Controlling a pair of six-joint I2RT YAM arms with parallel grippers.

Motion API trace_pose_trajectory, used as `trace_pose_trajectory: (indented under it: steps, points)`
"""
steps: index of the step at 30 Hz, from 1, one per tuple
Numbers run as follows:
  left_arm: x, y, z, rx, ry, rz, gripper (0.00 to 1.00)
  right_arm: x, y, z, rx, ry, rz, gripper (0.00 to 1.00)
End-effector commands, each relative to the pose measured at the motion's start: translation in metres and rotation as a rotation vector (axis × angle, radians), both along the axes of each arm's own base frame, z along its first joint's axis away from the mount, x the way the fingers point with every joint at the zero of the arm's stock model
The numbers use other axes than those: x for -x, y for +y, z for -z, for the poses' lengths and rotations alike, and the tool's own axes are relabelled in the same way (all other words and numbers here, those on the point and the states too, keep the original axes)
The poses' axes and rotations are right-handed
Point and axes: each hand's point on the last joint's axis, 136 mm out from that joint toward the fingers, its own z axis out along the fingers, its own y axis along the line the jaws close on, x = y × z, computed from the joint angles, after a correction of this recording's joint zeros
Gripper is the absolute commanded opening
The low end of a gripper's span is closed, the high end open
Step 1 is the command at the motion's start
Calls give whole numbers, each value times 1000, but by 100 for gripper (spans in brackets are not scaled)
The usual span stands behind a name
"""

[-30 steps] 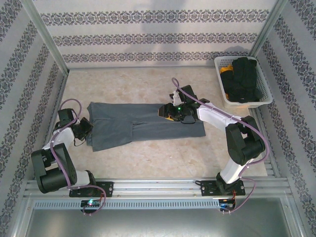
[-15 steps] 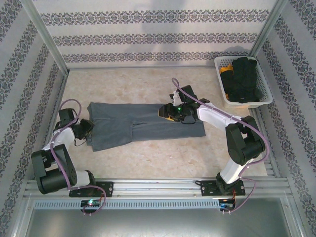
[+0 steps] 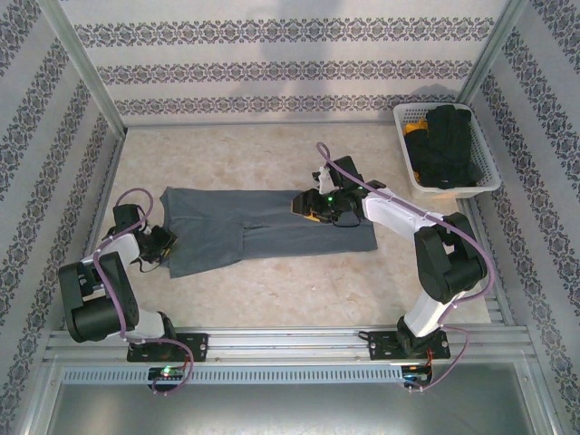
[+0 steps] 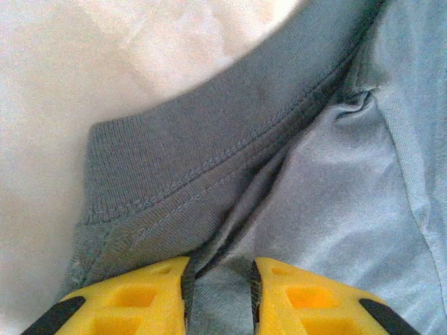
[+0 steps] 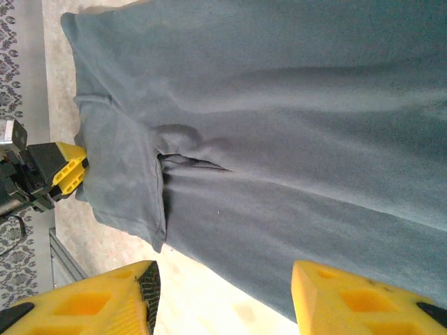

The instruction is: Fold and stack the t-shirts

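The t-shirt lies flat on the desk between the two arms. Its sides are folded in, so it makes a long band with the collar at the left end. It is light, limp cloth. We judge it will sag and crease wherever we lift it, and drag rather than slide, so it needs holding at a firm edge. The ribbed collar and the stitched hem look like the best places. Our left hand sits at the collar end, fingers narrowly parted over the cloth and not seeming to pinch it. Our right hand hovers over the middle of the shirt, fingers wide, holding nothing.
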Motion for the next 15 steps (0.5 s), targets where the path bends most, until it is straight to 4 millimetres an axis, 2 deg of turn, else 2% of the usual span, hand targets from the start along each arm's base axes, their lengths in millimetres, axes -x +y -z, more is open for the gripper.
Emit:
trace_pose_trajectory:
  steps: [1, 4, 12, 15]
  points:
    - [5, 5, 7, -60, 41, 24, 31, -2, 0, -6, -14, -4, 2, 54]
    - [6, 9, 4, -92, 41, 32, 35, -1, 0, -5, -15, -2, 3, 54]
    - [8, 10, 9, -92, 66, 29, 36, 0, 2, -3, -20, 3, 6, 54]
    - [12, 14, 5, -120, 73, 19, 45, 0, 2, -3, -21, 3, 5, 54]
